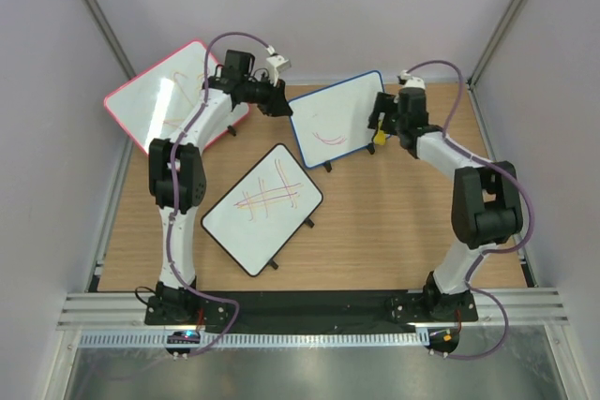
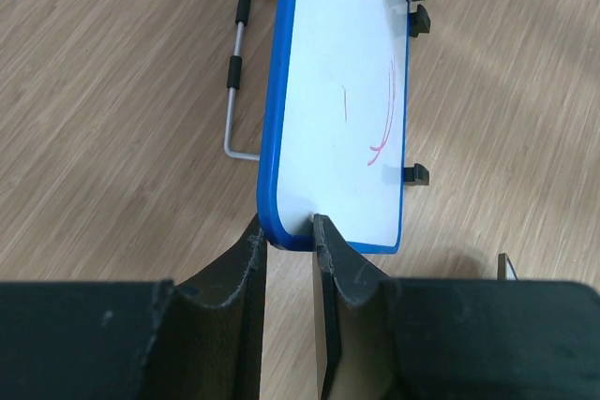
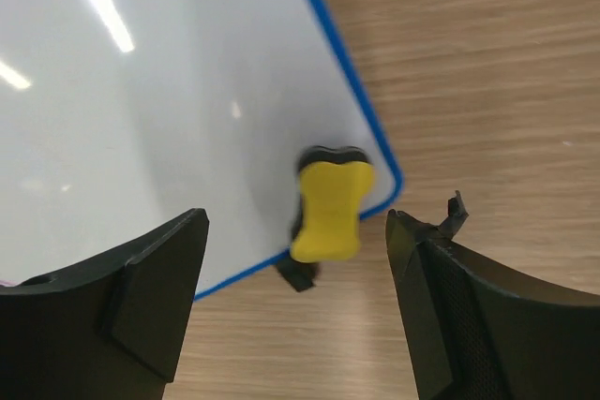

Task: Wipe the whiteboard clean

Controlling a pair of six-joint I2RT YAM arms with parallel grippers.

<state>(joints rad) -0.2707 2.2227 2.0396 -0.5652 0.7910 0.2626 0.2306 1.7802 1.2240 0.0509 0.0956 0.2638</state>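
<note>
Blue-framed whiteboard (image 1: 334, 119) has one corner clamped in the left end effector (image 2: 288, 231); the right end effector (image 3: 298, 224) gapes apart around a yellow eraser (image 3: 330, 203).

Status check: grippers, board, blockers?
Left gripper clamped on whiteboard corner. Right gripper open, straddling yellow eraser on board. Red marks unerased. Path to marks unobstructed.

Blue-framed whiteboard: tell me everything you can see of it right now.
The blue-framed whiteboard is a small glossy white panel with rounded corners, black feet and a wire stand behind. Faint red curved strokes mark it. The left gripper pinches one corner; a yellow eraser rests near another, between the fingers of the open right gripper.
</note>
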